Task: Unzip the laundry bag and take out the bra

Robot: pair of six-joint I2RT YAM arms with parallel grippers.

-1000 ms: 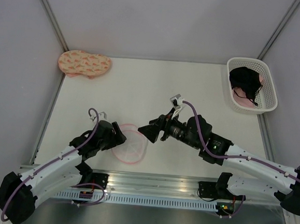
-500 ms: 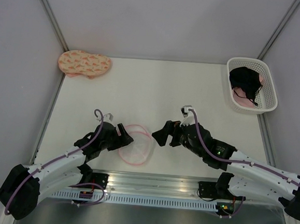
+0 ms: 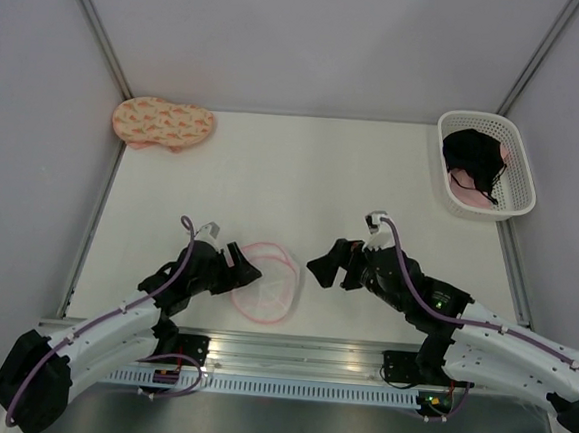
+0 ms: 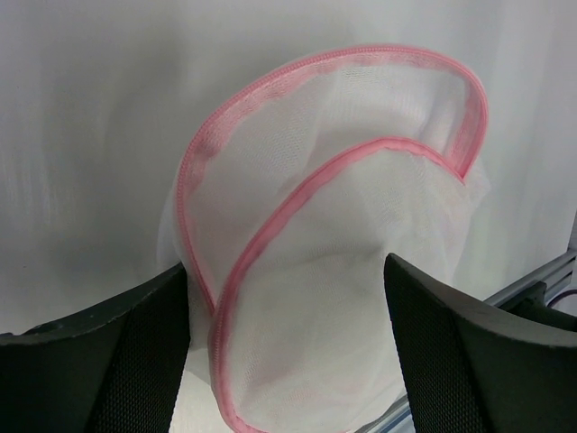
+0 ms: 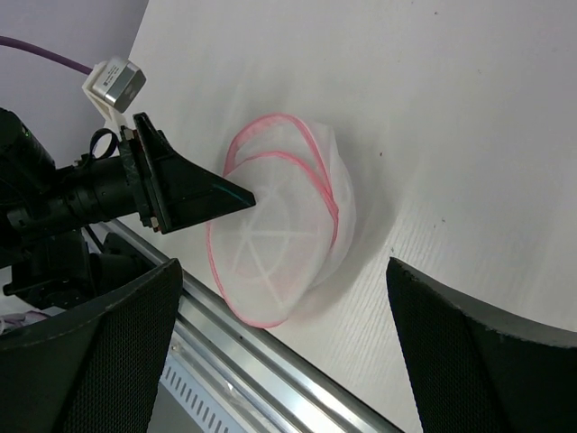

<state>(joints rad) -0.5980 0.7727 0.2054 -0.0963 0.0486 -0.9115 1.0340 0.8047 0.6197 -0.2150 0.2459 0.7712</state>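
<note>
The laundry bag (image 3: 268, 281), a white mesh pouch with a pink zipper rim, lies near the table's front edge. In the left wrist view the bag (image 4: 343, 271) gapes open and no dark fabric shows inside. My left gripper (image 3: 241, 270) is open at the bag's left edge, and the mesh lies between its spread fingers (image 4: 108, 361). My right gripper (image 3: 328, 265) is open and empty, just right of the bag and apart from it; its view also shows the bag (image 5: 279, 244). The black bra (image 3: 472, 154) lies in the white basket (image 3: 520, 159) at the back right.
A pink garment (image 3: 464, 193) lies under the bra in the basket. A peach patterned padded piece (image 3: 162, 122) lies at the back left corner. The metal front rail (image 5: 270, 370) runs right beside the bag.
My right gripper has drawn back to the right, away from the bag. My left gripper has moved right, and the bag has shifted a little right with it.
</note>
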